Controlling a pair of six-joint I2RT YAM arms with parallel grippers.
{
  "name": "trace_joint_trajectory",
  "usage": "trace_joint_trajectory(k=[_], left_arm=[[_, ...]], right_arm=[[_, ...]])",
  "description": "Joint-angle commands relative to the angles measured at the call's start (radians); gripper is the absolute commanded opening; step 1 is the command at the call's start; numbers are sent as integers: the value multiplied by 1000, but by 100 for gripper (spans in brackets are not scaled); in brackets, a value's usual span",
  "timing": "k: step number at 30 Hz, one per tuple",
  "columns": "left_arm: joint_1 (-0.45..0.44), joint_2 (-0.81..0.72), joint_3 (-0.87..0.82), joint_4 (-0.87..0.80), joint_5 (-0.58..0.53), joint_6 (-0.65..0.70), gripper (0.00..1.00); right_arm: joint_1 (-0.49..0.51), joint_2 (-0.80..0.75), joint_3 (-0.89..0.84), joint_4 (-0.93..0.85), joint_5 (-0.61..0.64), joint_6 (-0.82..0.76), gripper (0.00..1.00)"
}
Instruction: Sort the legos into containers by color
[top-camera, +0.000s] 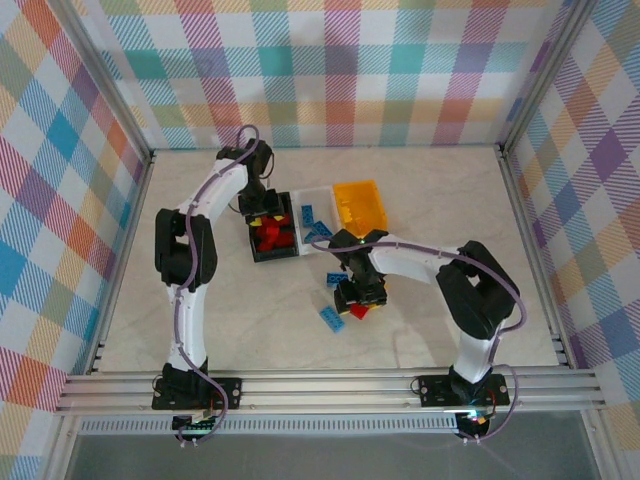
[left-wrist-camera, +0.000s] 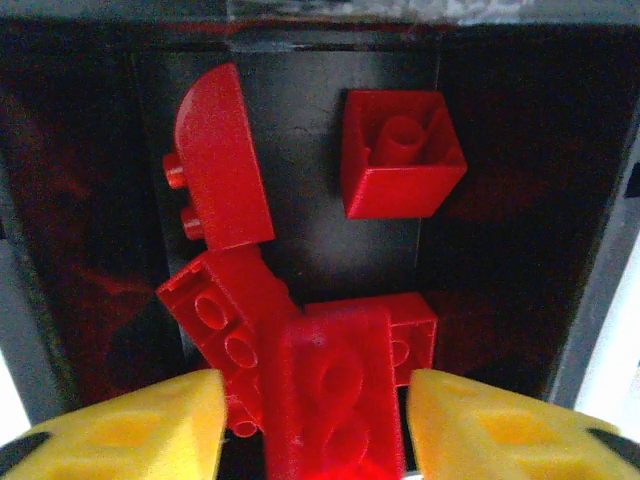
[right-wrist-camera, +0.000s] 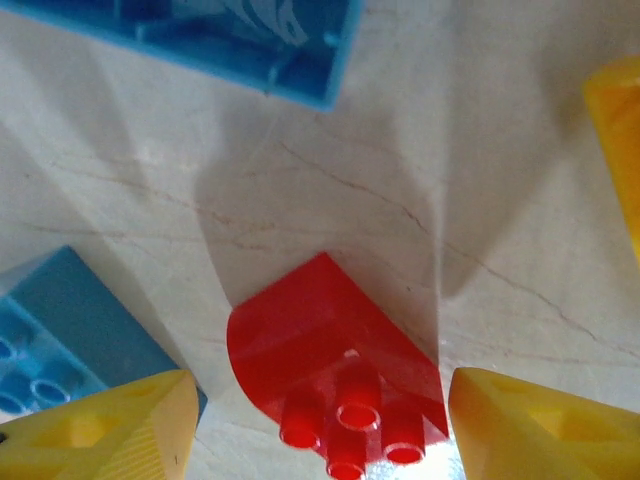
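Now | right jaws are straddling red brick (right-wrist-camera: 335, 385) on desk (right-wrist-camera: 400, 180), open, empty | left jaws are hovering open over black bin (left-wrist-camera: 310, 150) | next: squeezing.

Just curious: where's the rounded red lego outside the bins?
Right wrist view: the red lego lies on the table between the open right gripper's fingers, beside a blue lego.

A lab test cell: plaid-cloth walls (top-camera: 330, 70), aluminium frame rails (top-camera: 330, 385), marble-look table (top-camera: 450, 190).

Red curved lego (right-wrist-camera: 330, 370) lies between spread yellow fingertips (right-wrist-camera: 100, 430) (blue legos (right-wrist-camera: 60, 340) nearby)
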Motion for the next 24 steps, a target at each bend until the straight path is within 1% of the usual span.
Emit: trace_joint_trajectory(k=[1,5,8,14,18,23,24], left_arm=[[8,-8,30,-56,-1,12,57],[8,-38,17,-61,5,13,60],[8,-73,-7,-49,31,2,61],[7,-167,-117,5,84,-41,62],[4,-232,-203,30,91,-51,63],[1,-306,-290,38,88,-51,64],[-1,-324,-306,40,87,-53,64]], right_arm=[[-1,33,32,0,-5,-10,67],[0,55,40,-4,-7,-12,67],[-1,54,33,-2,-15,-12,64],[6,22,-11,10,-18,5,57],[16,36,-18,8,8,-1,53],[17,34,-16,6,48,4,41],[17,31,-16,4,49,4,39]])
